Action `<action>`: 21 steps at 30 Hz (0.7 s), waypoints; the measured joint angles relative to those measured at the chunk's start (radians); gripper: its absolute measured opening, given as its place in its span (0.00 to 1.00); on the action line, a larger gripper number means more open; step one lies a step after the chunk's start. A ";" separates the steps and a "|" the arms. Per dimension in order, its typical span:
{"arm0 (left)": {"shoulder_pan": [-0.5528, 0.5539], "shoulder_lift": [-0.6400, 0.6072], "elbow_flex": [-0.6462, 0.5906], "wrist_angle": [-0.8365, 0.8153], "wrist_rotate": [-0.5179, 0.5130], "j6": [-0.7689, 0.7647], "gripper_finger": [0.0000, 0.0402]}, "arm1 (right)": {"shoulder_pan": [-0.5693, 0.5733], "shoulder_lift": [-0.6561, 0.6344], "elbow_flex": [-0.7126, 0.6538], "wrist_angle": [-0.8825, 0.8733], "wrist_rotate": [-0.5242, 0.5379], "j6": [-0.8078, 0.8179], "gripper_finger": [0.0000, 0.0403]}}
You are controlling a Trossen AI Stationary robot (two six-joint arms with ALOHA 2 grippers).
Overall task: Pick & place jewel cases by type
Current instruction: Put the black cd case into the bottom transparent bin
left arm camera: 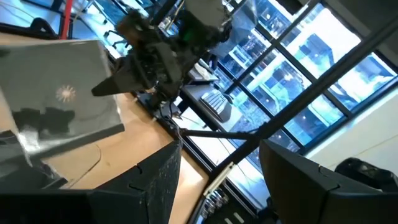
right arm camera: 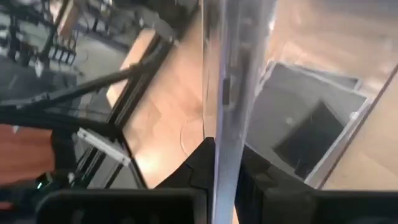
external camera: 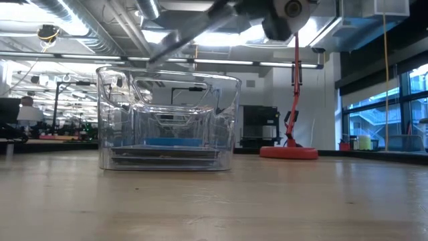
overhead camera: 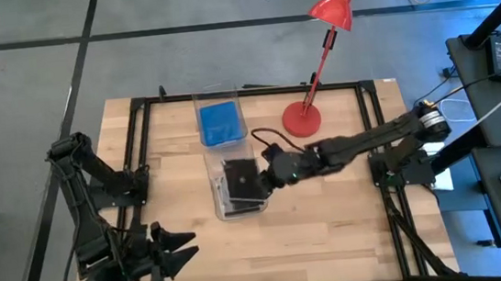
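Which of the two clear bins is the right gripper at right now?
The nearer bin holding the dark cases, not the far one with the blue case. The right gripper is at its wall.

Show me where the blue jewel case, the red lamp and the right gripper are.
blue jewel case (overhead camera: 220, 123), high view, middle of its top face.
red lamp (overhead camera: 302, 118), high view, its round base.
right gripper (overhead camera: 263, 178), high view, at the fingertips.

Glossy clear plastic bins (overhead camera: 235, 174) on matt wooden table (overhead camera: 331, 206).

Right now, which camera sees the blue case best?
The high view: the blue case lies flat in the far clear bin, seen whole from above. The low view shows only its thin blue edge through plastic. Neither wrist view shows it.
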 joint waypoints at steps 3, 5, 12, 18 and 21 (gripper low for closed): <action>0.004 0.000 0.000 0.000 -0.001 0.015 0.53 | -0.051 0.014 0.000 0.000 -0.120 -0.024 0.09; 0.007 0.000 0.000 0.000 -0.001 0.018 0.53 | -0.075 0.034 0.000 -0.006 -0.161 -0.026 0.07; 0.016 0.000 0.000 0.000 0.001 0.016 0.53 | -0.130 0.128 0.000 0.009 -0.287 -0.026 0.11; 0.028 0.001 0.000 0.000 0.001 0.016 0.53 | -0.152 0.211 -0.001 0.042 -0.351 -0.043 0.09; 0.035 0.001 0.000 0.000 0.001 0.016 0.54 | -0.154 0.236 -0.001 0.085 -0.371 -0.053 0.08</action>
